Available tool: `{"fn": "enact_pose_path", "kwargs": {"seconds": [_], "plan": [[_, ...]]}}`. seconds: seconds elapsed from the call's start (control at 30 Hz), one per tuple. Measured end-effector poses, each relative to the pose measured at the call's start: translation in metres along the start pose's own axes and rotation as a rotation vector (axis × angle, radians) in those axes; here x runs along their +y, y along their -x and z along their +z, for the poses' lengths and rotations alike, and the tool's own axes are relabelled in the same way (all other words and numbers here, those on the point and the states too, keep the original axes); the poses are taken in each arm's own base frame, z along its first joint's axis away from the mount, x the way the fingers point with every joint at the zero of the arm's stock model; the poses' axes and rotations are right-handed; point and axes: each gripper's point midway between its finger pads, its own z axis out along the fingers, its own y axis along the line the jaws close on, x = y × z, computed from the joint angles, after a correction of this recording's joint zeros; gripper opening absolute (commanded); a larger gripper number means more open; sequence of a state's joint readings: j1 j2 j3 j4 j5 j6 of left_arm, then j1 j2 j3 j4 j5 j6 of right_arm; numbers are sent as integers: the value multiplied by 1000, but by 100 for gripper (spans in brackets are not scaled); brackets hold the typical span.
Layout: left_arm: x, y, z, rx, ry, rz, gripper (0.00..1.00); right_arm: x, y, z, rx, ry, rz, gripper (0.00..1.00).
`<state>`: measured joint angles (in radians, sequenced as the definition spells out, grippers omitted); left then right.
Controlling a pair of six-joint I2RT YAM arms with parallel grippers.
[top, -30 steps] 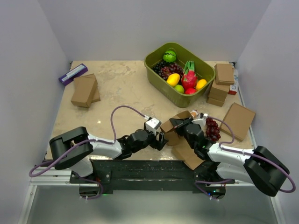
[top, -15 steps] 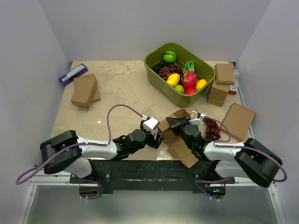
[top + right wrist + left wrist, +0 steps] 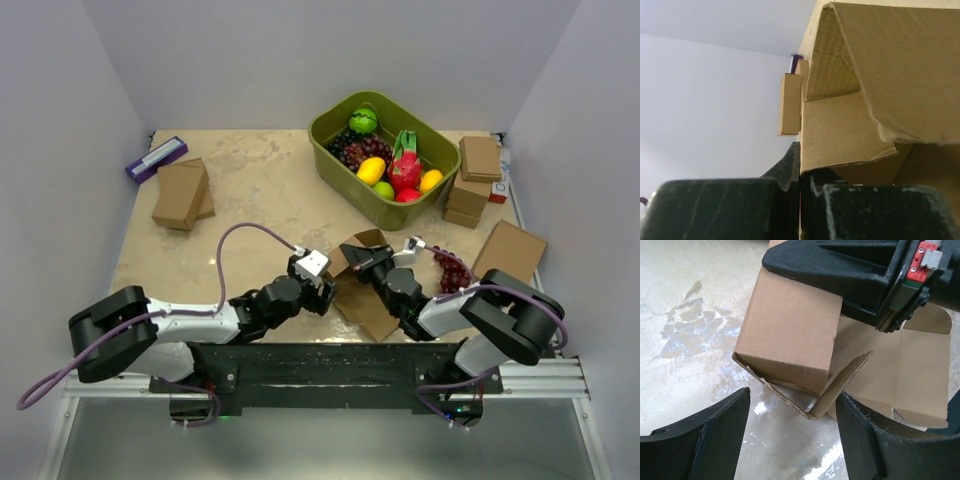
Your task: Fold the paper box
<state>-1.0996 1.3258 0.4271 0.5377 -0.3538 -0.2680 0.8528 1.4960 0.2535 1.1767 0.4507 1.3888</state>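
Folding stage of the task, midway by the look of it. The paper box (image 3: 362, 290) lies on the counter (image 3: 260, 190) just ahead of the two arm bases, between the two wrists and near a bunch of grapes (image 3: 452, 272). It is half-formed: its far portion stands up as a folded wall with a creased corner, while its near portion rests flat on the counter as an unfolded panel with a curved tuck flap. The right end effector (image 3: 800, 186) is closed, pinching a thin upright panel of the cardboard between its fingers and steadying the raised part. The left end effector (image 3: 792, 407) is spread wide, one finger on either side of the raised corner and touching nothing; a small side flap juts out loose in the gap before it. The long axis of the piece runs roughly from the near edge of the counter toward the green bin (image 3: 335, 140), with the raised end pointing away from the arms and the flat end pointing toward them. The next move probably calls for the left fingers to press the loose side flap inward against the wall while the right grip holds firm; pushing too hard could buckle the crease or slide the sheet.
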Motion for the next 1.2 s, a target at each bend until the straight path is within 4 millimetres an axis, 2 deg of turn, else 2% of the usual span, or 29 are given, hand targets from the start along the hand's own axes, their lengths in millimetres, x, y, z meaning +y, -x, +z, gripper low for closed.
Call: {"fn": "enact_pose_path", "kwargs": {"seconds": [0.1,0.23,0.37,0.43,0.67,1.0,1.2], "plan": [[2,0,0,-2,11,9,73,-2,-1,1,-3,14,5,0],[6,-3,1,6,26,29,73,-22,-1,-3,-1,-20,-4,0],[5,-5,3,4,15,34,74,-23,-1,-6,-2,-12,5,0],[5,-7,3,1,8,42,79,-24,0,-7,-5,-9,12,0],[8,-25,-4,20,-8,52,81,-25,1,-9,-6,-9,21,0],[4,-22,-1,-27,-29,25,72,-21,3,-11,-8,-3,21,0],[0,-33,12,2,-29,5,67,-21,4,-11,-11,-5,21,0]]}}
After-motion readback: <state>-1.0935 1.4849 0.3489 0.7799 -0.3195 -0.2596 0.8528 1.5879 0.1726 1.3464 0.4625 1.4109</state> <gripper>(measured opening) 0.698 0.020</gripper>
